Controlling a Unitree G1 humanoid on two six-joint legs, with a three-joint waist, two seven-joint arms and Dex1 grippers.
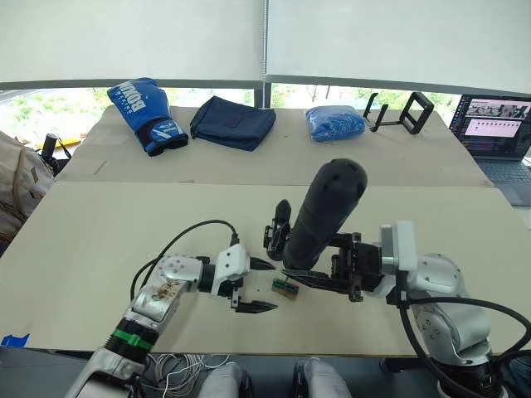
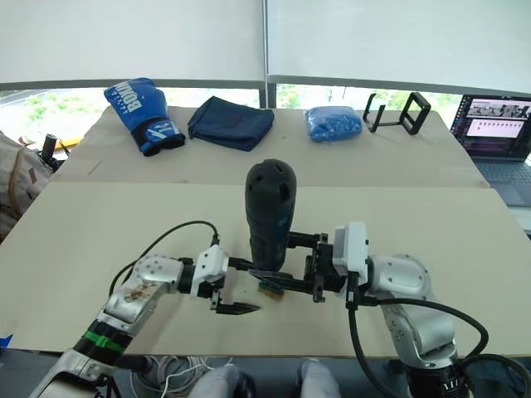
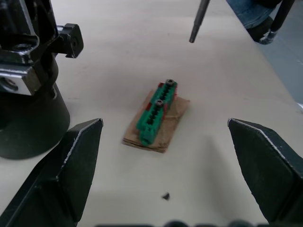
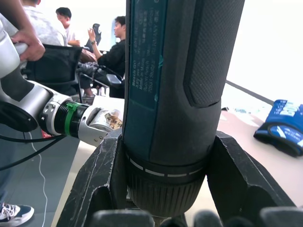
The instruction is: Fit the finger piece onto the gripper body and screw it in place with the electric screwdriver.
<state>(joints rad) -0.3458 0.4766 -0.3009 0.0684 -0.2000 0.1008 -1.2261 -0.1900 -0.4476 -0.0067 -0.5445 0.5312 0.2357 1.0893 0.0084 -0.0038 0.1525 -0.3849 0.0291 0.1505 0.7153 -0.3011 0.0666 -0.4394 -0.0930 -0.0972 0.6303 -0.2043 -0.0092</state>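
head stereo downward, wrist views close

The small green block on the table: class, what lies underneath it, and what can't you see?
The green block rests on a brown cardboard-like pad lying flat on the table. Two dark screws sit in its top. The pad's middle and the table under it are covered.

Right gripper (image 2: 286,279) clamping upright electric screwdriver (image 2: 270,212), left gripper (image 2: 239,287) spread

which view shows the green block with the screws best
The left wrist view: the green block lies mid-picture on a brown pad, two screw heads on top, between the open left gripper fingers. In both eye views it is a small speck beside the electric screwdriver, detail unreadable.
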